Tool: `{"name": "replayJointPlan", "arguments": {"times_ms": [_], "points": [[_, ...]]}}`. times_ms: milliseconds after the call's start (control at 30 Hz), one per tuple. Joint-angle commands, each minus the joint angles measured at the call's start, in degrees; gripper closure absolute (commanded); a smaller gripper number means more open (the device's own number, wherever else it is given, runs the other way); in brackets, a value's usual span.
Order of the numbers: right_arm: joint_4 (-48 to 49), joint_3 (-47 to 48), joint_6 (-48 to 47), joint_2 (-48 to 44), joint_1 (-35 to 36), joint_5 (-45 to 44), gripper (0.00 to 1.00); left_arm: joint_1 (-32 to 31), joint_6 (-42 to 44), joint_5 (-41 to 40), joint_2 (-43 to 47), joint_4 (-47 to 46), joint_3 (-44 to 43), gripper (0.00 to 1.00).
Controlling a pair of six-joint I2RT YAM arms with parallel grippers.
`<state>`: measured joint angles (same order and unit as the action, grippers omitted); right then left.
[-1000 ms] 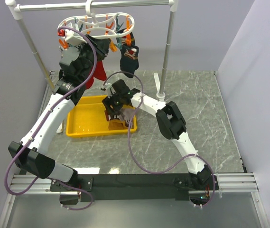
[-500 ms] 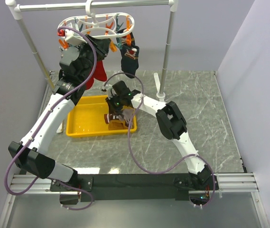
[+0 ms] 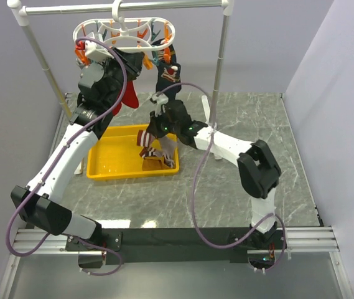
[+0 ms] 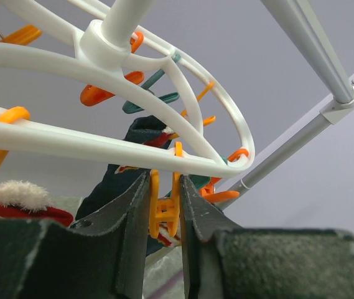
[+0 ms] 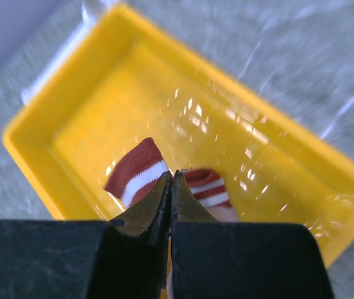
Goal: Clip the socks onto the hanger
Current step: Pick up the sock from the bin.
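The white oval hanger (image 3: 124, 28) hangs from the rail, with orange and teal pins under its ring (image 4: 102, 142). My left gripper (image 3: 132, 59) is up beneath it, shut on an orange clothespin (image 4: 164, 208). A dark sock (image 3: 169, 78) and a red sock (image 3: 127, 96) hang clipped there. My right gripper (image 3: 153, 142) is over the yellow tray (image 3: 105, 168), shut on a pale sock (image 3: 164, 156) with red-brown, white-striped cuffs (image 5: 136, 174). The sock dangles off the tray floor (image 5: 121, 112).
The white stand's poles (image 3: 219, 62) rise at the back left and back right of the grey marble table (image 3: 257, 124). Purple cables loop off both arms. A grey wall closes the right side.
My right gripper has shut on the sock in the tray and lifted it, and that arm's elbow has swung right. The hanger has shifted slightly left; the left gripper keeps its pin.
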<state>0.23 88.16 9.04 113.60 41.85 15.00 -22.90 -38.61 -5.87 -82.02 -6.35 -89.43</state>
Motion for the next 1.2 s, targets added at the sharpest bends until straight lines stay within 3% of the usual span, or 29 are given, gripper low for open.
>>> {"name": "replayJointPlan", "arguments": {"times_ms": [0, 233, 567, 600, 767, 1167], "points": [[8.3, -4.0, 3.2, -5.4, 0.0, -6.4, 1.00, 0.3, -0.2, -0.5, 2.8, -3.1, 0.3, 0.73], [8.4, -14.2, -3.8, -9.5, 3.8, -6.9, 1.00, 0.4, -0.1, -0.8, 3.8, -3.1, 1.8, 0.73], [0.7, -18.4, -9.7, -11.3, 5.3, 0.1, 1.00, 0.4, 0.0, -0.8, 4.1, -3.4, 2.7, 0.73], [0.2, -18.3, -10.6, -11.4, 5.3, 0.4, 0.99, 0.4, 0.0, -0.8, 4.1, -3.3, 2.8, 0.74], [-5.9, -15.2, -16.1, -9.5, 5.3, 2.0, 0.69, 0.5, -0.1, -0.4, 4.1, -3.6, 2.9, 0.74], [-15.1, -6.6, -27.7, -6.7, 5.3, 6.7, 0.55, 0.6, 0.1, -0.6, 5.1, -3.5, 3.6, 0.73]]}}
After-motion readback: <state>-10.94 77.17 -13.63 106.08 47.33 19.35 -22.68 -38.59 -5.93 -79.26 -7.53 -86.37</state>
